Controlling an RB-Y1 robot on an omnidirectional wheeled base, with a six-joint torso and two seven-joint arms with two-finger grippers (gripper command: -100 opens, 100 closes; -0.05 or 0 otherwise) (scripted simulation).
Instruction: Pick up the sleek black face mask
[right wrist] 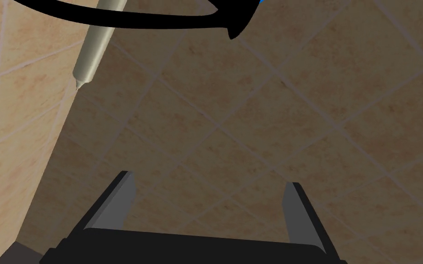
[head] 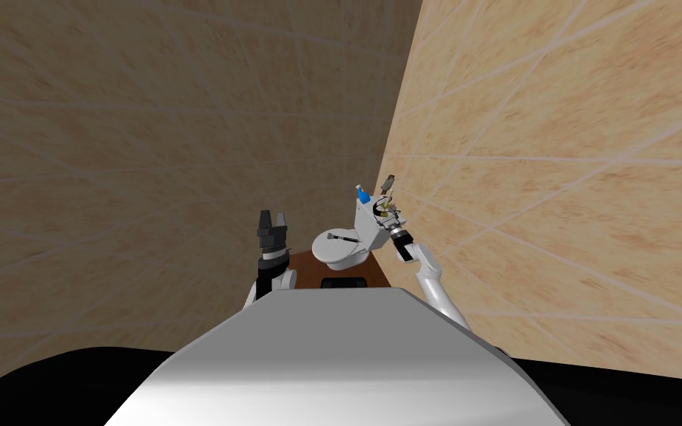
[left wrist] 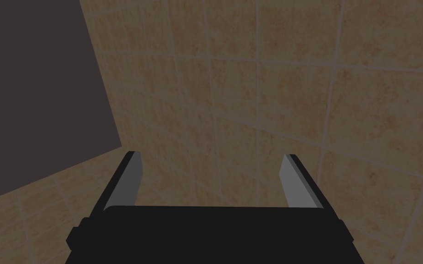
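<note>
The black face mask [head: 391, 213] lies as thin black loops on top of the white toilet tank [head: 367, 225], against the tiled wall. My right gripper [head: 382, 216] is right at it, arm stretched out over the tank. In the right wrist view a black curved band of the mask [right wrist: 160, 18] runs just beyond the open right gripper [right wrist: 208, 178], with nothing between the fingers. My left gripper [head: 273, 214] is raised to the left of the toilet, and its wrist view shows the left gripper [left wrist: 213, 156] open and empty.
A blue item [head: 362, 196] and a grey-brown item [head: 388, 182] stand on the tank. A beige pointed stick [right wrist: 93, 50] hangs near the mask band. A small dark tool [head: 343, 238] lies on the toilet lid [head: 332, 248]. Tiled walls close in behind and to the right.
</note>
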